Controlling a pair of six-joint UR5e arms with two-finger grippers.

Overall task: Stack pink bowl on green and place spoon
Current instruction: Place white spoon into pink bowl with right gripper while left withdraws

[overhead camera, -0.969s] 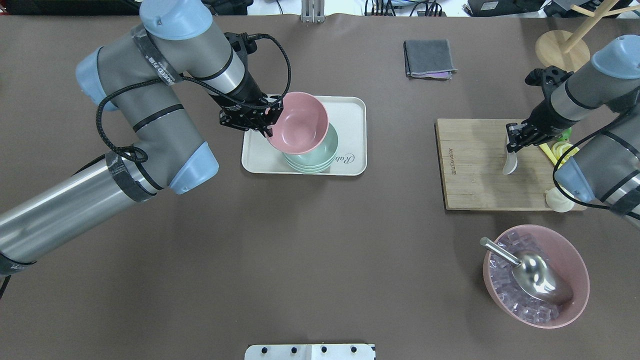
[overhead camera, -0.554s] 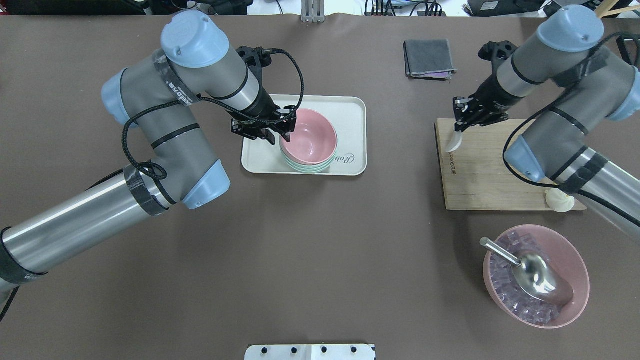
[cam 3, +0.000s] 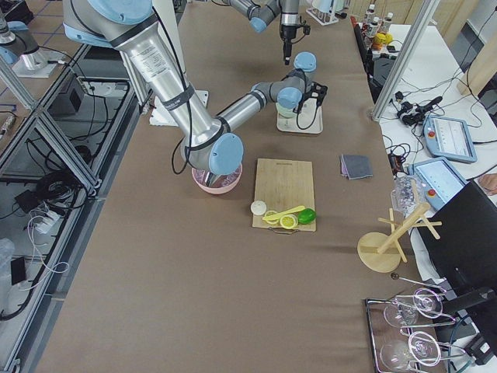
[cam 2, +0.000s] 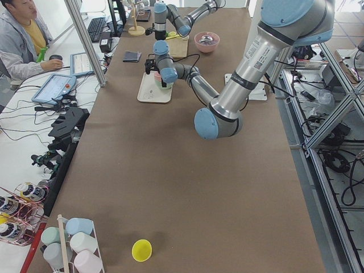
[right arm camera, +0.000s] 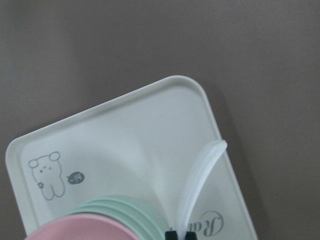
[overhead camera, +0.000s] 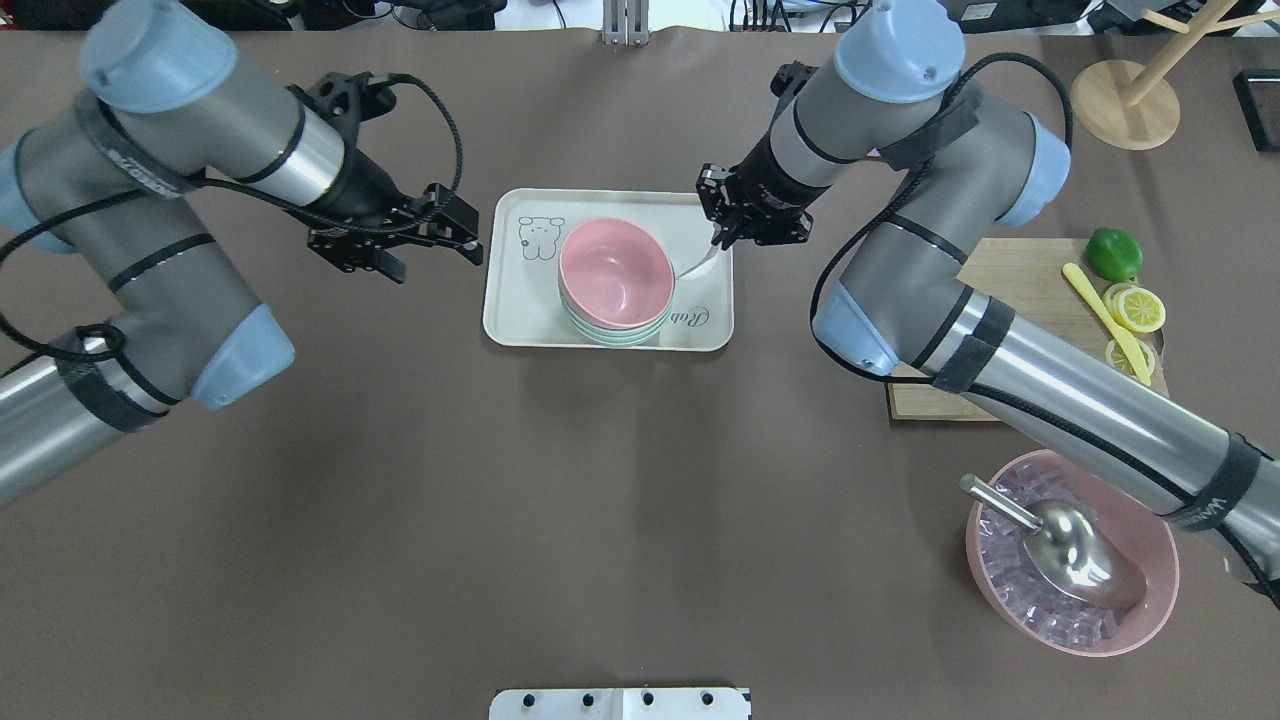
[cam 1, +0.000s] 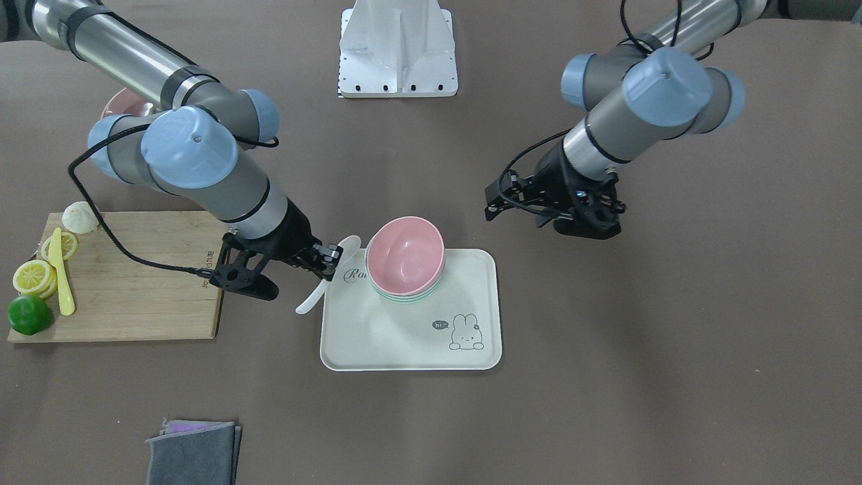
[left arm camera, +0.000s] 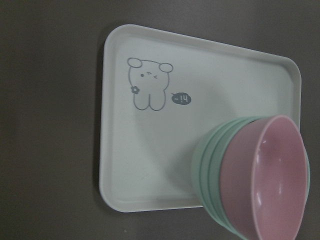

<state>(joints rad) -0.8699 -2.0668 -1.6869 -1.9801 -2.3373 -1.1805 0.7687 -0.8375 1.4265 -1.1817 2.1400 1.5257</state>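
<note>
Nearest us, the pink bowl (overhead camera: 615, 270) sits nested in the green bowls (overhead camera: 612, 336) on the tray (overhead camera: 520, 305) on the desk (overhead camera: 600, 500). Beyond, the right end effector (overhead camera: 722, 238) is clenched on the white spoon (overhead camera: 697, 264) just beside the stack. The left end effector (overhead camera: 432, 252) hangs released off the tray's left edge.

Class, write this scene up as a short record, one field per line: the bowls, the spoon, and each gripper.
Pink bowl: nested on top of the green bowls
Green bowls: stacked on the tray
Spoon: held beside the bowls, across the tray's edge, not yet in the pink bowl
Right gripper: shut on the spoon
Left gripper: open, empty, off the tray's other side
</note>
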